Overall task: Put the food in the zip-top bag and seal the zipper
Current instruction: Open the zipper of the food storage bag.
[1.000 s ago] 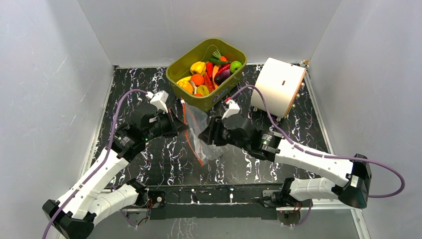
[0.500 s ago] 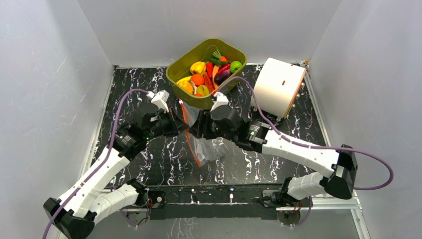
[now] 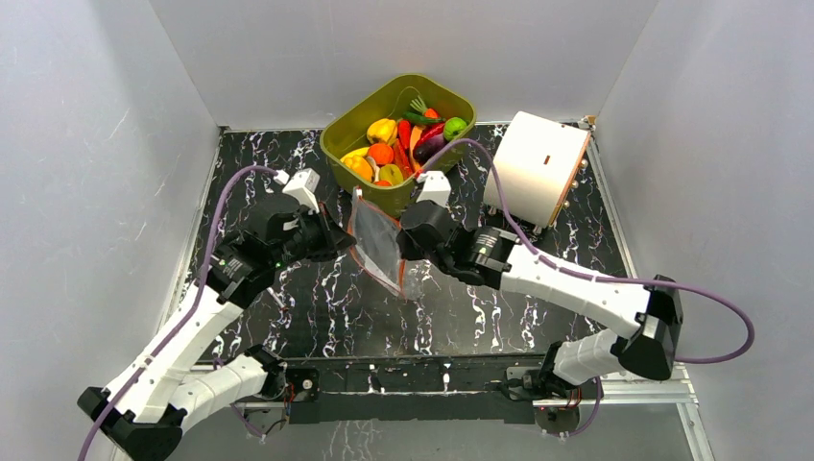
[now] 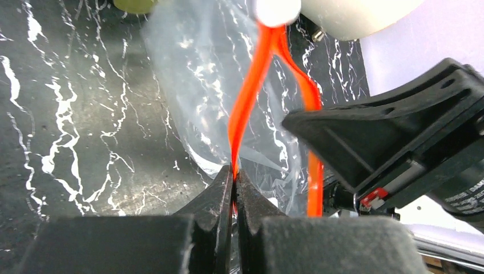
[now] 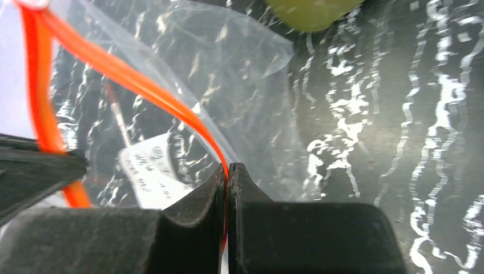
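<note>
Pinching one lip each of the red-orange zipper (image 4: 254, 80), the left tool (image 4: 234, 174) and right tool (image 5: 226, 171) hold the mouth of the clear zip-top bag (image 3: 379, 245) parted between them over the black marbled tabletop (image 3: 317, 303); the toy food (image 3: 384, 154) lies in the olive-green tub (image 3: 344, 125) just behind

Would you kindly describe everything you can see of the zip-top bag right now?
The zip-top bag is clear, crinkly plastic with a red-orange zipper along its mouth and a white printed label on one side. It looks empty. It is held mid-table, just in front of the olive-green tub. The left gripper and right gripper each pinch one lip of the zipper, shut on it, so the two strips part and the mouth stands open.
</note>
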{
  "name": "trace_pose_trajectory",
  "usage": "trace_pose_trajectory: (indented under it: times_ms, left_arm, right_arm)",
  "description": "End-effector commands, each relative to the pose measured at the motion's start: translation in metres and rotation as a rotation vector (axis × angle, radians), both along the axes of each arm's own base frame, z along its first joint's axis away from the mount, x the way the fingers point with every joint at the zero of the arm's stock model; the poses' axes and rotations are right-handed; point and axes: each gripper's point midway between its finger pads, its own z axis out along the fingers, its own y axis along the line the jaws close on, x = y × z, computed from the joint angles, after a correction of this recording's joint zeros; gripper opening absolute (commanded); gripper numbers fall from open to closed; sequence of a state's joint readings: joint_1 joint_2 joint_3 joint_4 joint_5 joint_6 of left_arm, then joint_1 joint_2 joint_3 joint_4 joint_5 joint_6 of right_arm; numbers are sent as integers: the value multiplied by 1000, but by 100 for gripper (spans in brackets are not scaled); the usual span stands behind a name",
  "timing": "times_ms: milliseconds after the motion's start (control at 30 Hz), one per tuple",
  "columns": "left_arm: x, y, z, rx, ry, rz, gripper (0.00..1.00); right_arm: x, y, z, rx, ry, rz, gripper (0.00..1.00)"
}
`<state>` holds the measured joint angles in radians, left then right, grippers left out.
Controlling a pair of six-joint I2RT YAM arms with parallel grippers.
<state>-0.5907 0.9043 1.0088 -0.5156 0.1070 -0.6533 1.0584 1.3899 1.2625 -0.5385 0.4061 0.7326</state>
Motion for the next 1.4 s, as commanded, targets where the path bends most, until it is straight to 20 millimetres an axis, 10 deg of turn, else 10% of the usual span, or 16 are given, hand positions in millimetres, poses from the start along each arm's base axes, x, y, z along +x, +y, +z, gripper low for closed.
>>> trace_pose_trajectory:
  times_ms: [0,400,567,800,1167,1367]
  left_arm:
    - [-2,28,16,107,-36,60,0]
    - [-1,45,1,235,12,95,0]
    - [-3,21,8,130,-12,8,0]
    - [-3,-5,19,-35,-102,-72,51]
    - [27,7,28,118,-142,-6,89]
    - [61,4,25,241,-162,3,88]
  right_arm:
    - [23,-53,58,-25,-169,-185,0]
    - [27,-113,97,-51,-262,-311,0]
    - [15,-74,94,31,-250,-96,0]
    - [1,-70,38,-36,-171,-7,0]
    - [-8,-132,66,-148,-185,-149,0]
    - [-18,-147,100,-75,-231,-153,0]
